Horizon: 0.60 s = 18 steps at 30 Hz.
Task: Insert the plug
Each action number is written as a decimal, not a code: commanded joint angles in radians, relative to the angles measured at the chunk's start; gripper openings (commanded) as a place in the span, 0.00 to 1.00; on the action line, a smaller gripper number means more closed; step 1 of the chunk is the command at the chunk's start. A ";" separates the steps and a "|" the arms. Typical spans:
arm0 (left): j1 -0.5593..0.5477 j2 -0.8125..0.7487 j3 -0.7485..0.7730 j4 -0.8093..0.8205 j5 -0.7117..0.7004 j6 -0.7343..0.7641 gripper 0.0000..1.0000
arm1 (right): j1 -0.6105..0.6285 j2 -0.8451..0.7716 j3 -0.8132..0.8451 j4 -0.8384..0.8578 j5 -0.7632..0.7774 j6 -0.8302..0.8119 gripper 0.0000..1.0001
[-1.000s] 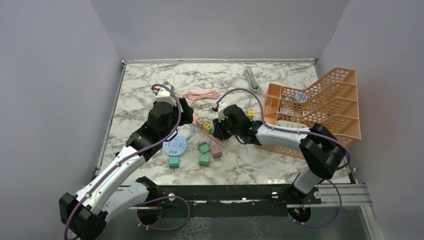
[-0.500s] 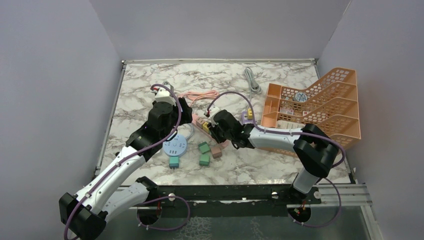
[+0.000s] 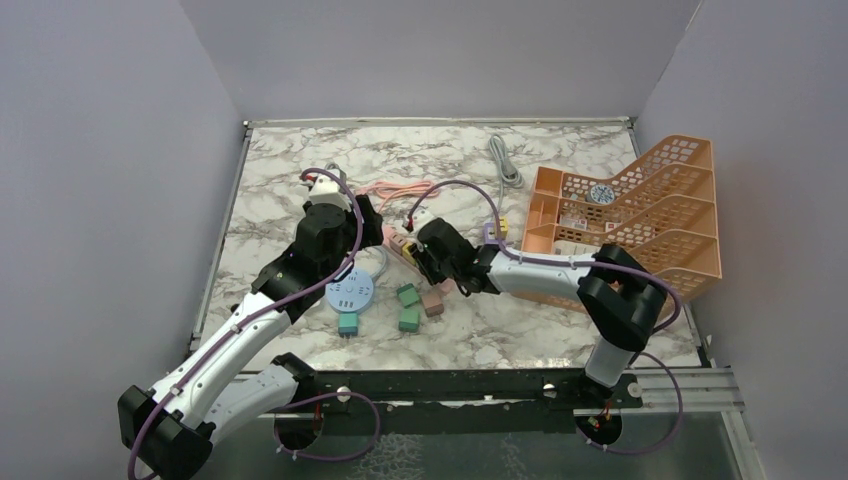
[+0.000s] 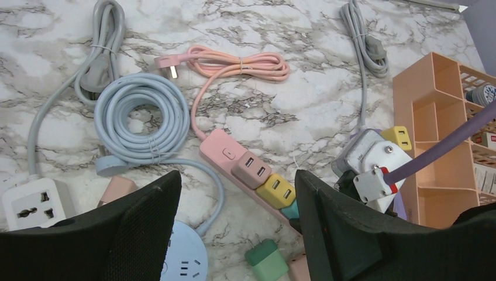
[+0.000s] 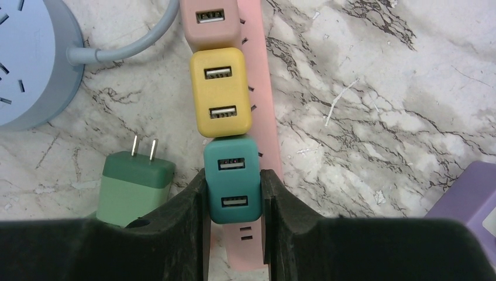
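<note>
Right wrist view told me most of it. The right gripper (image 5: 233, 196) was closed snug on the teal plug (image 5: 231, 170), one finger on each side face. The plug sat on the pink power strip (image 5: 266, 88) at the end of the row, touching the yellow adapter (image 5: 221, 93).

I couldn't tell from any angle whether the prongs were fully home. So my call was to push straight down with the wrist square to the strip, and only let go once the teal body looked level with the yellow one. Any sideways lean would probably lever the strip around, since nothing was pinning it.

The left gripper (image 4: 234, 199) was spread wide with nothing in it, hanging over the strip's switch end. It looked handy for holding the strip down if needed.

Room-wise it was tight on one side. A green plug (image 5: 133, 190) lay just beside my finger, with the round blue socket hub (image 5: 29, 58) near that. The orange rack (image 3: 640, 210) was well apart, and the strip sat well in from the table (image 3: 300, 160) edges. Straight up looked like the clean way out.
</note>
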 commanded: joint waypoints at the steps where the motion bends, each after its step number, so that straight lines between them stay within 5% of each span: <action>1: -0.001 -0.019 0.026 0.016 -0.035 0.018 0.73 | -0.002 0.231 -0.018 -0.061 -0.138 0.066 0.01; 8: -0.001 -0.022 0.033 0.006 -0.040 0.032 0.73 | -0.005 0.319 0.053 -0.155 -0.136 0.099 0.01; 18: 0.000 -0.023 0.044 -0.006 -0.039 0.047 0.74 | -0.029 0.135 0.187 -0.266 0.185 0.110 0.01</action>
